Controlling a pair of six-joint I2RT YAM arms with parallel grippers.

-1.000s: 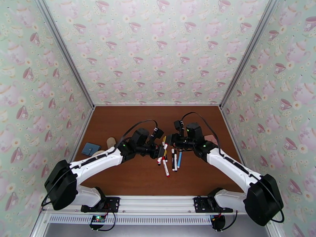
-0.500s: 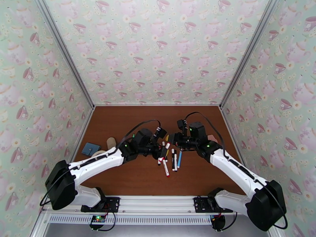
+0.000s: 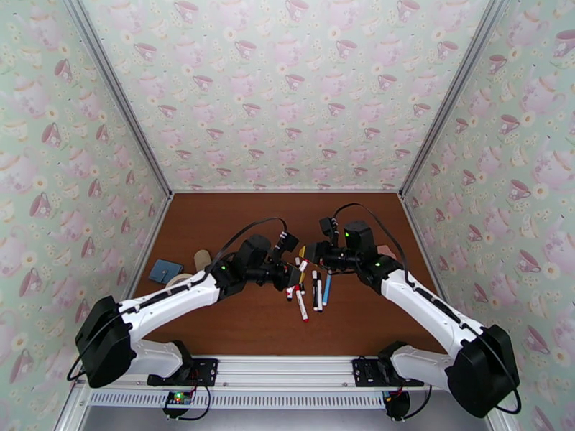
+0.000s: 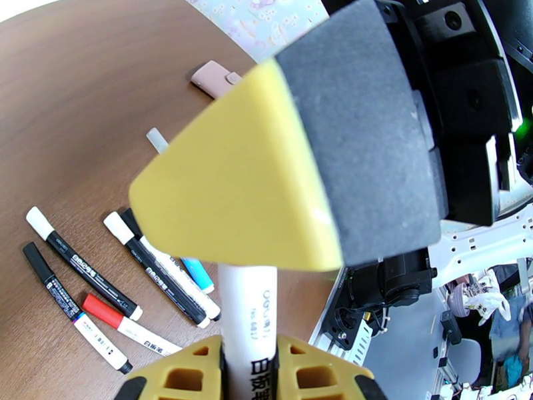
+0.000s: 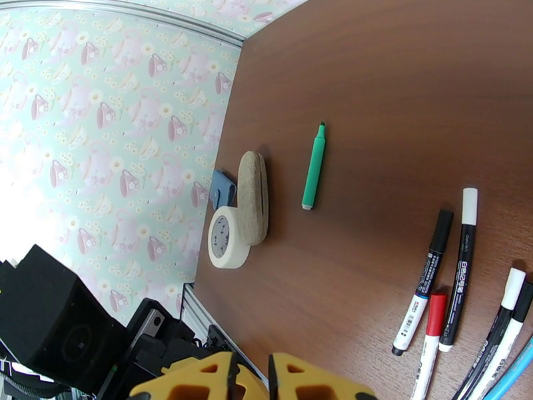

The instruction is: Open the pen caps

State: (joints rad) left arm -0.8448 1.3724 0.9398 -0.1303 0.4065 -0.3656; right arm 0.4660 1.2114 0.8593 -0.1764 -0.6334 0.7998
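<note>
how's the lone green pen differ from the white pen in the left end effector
The slim green plastic pen lies flat, alone, on the brown table; the white-barrelled pen is clamped in the left end effector. The green barrel looks plain; the white one carries black print. Both are slim markers.
</note>
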